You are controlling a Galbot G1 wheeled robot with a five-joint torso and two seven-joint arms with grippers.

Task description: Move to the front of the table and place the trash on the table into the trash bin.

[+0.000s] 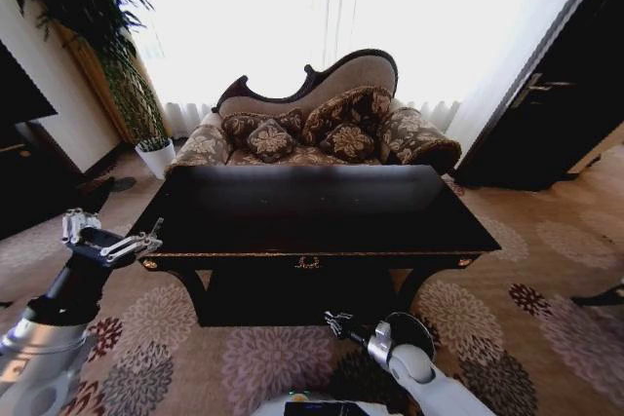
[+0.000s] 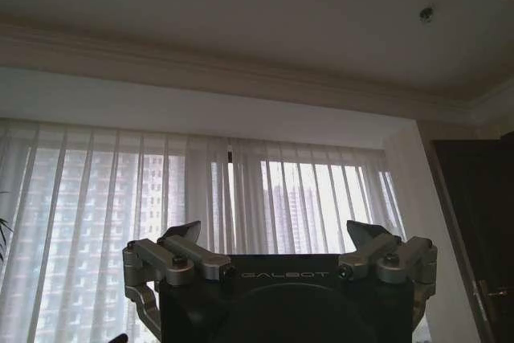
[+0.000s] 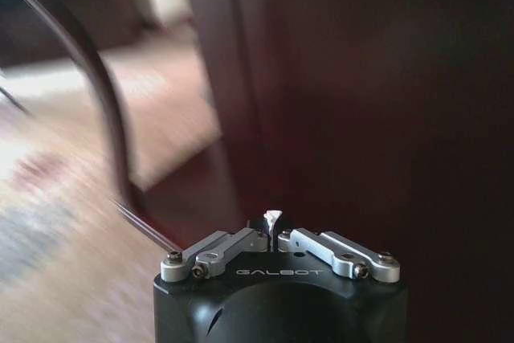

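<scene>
The glossy black table stands straight ahead, and I see no trash on its top. Low in front of it, my right gripper is shut on a small white paper scrap, which is pinched between the fingertips. A dark maroon surface sits close ahead of that gripper; I cannot tell what it is. A dark round rim behind my right forearm looks like the trash bin. My left gripper is raised off the table's left corner, open and holding nothing, pointing up at the curtains.
A patterned sofa with cushions stands behind the table, under a bright curtained window. A potted plant is at the back left. A dark door is in the right wall. Flowered carpet lies open on both sides of the table.
</scene>
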